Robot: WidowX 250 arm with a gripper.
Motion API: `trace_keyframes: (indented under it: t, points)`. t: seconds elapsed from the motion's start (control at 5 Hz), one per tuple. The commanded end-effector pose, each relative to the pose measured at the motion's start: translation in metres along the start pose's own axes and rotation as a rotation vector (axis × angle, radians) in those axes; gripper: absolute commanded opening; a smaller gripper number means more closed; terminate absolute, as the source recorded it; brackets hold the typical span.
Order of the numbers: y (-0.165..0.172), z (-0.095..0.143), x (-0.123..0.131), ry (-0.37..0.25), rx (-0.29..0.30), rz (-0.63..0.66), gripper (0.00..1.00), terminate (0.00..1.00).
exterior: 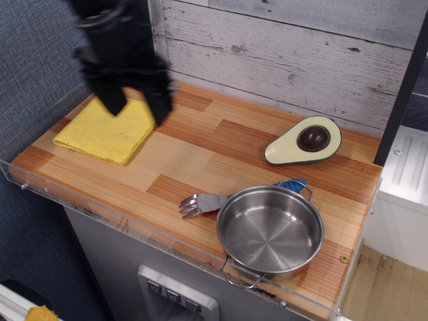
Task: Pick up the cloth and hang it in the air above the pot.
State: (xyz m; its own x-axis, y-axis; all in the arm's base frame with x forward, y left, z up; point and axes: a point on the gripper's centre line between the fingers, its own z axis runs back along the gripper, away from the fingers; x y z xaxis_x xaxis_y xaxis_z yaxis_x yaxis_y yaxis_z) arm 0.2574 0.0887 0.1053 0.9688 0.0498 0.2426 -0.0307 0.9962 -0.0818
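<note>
The yellow cloth (103, 134) lies flat and folded at the left end of the wooden counter. My black gripper (136, 112) hangs over the cloth's far right part, blurred by motion, its two fingers spread apart with nothing between them. The fingertips are near the cloth's upper edge; whether they touch it I cannot tell. The shiny steel pot (271, 231) stands at the front right of the counter, empty, with its wire loop handles at front and back.
A fork (204, 202) with a blue handle lies behind the pot, its head sticking out to the left. A half avocado (304, 140) rests at the back right. A clear acrylic rim (100, 212) runs along the counter's front edge. A white plank wall stands behind.
</note>
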Motion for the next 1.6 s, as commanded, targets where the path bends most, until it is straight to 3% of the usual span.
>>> trace_keyframes:
  t: [0.0,0.2,0.8,1.4]
  points:
    - [0.052,0.003,0.012,0.026,0.069,-0.057,1.00,0.00]
    - [0.064,0.002,0.013,0.045,0.104,-0.091,1.00,0.00]
    - [0.116,-0.022,0.007,0.090,0.167,-0.037,1.00,0.00]
    - [0.124,-0.058,0.031,0.101,0.143,-0.021,1.00,0.00]
